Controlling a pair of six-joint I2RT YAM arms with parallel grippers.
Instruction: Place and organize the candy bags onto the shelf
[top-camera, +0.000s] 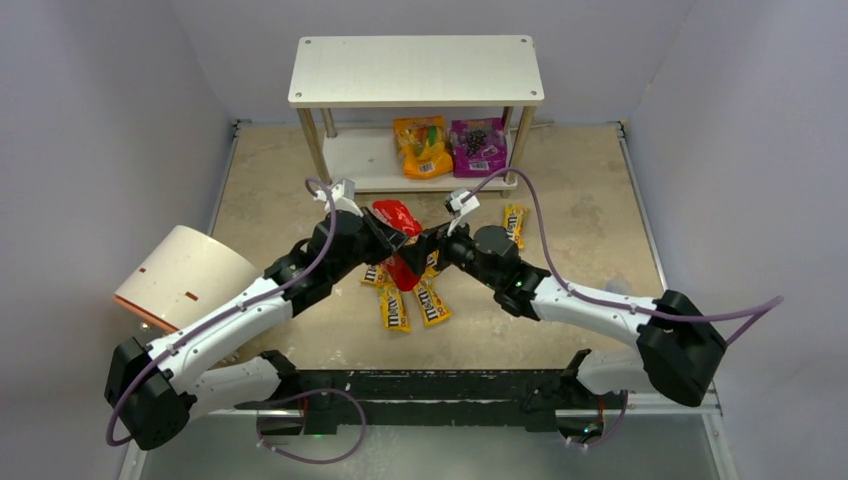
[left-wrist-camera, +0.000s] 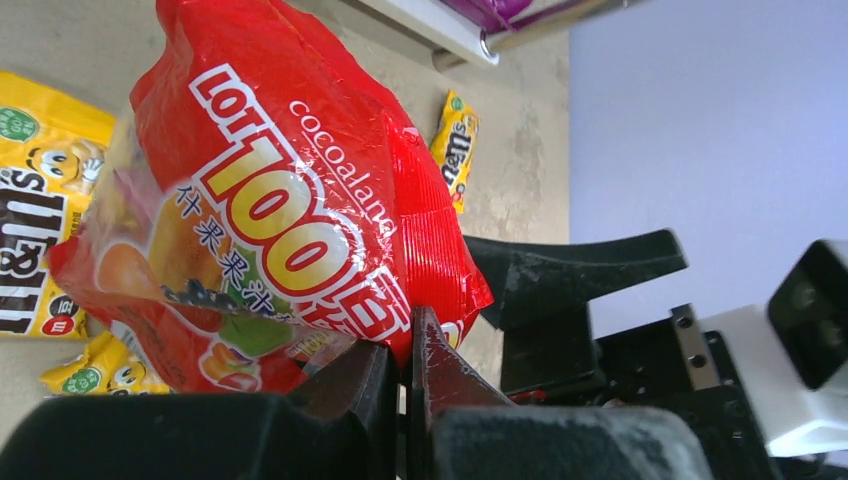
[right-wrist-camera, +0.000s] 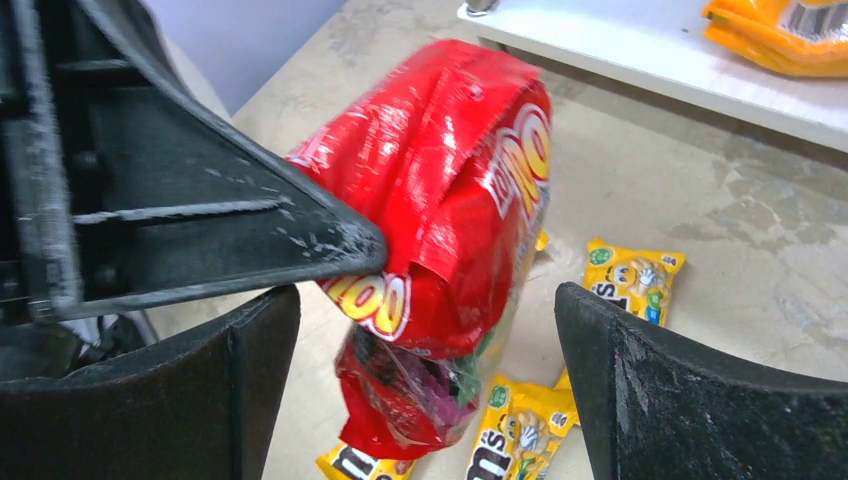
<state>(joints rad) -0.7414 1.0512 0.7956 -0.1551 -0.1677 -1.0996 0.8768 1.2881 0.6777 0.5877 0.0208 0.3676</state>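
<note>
My left gripper (top-camera: 397, 240) (left-wrist-camera: 403, 350) is shut on a corner of the red candy bag (top-camera: 394, 214) (left-wrist-camera: 270, 200) (right-wrist-camera: 450, 190), which hangs lifted above the table. My right gripper (top-camera: 424, 246) (right-wrist-camera: 420, 300) stands open with the red bag's lower end between its fingers (right-wrist-camera: 640, 390), not pinched. Several yellow M&M's packets (top-camera: 394, 308) (right-wrist-camera: 625, 280) lie on the table under both grippers, and one more (top-camera: 514, 224) (left-wrist-camera: 455, 150) lies to the right. The orange bag (top-camera: 422, 147) and the purple bag (top-camera: 478, 146) lie on the lower board of the shelf (top-camera: 415, 70).
A white-and-orange cylinder (top-camera: 180, 275) lies on its side at the table's left edge, beside the left arm. The shelf's beige posts (top-camera: 313, 145) stand at the back. Grey walls enclose the table on three sides.
</note>
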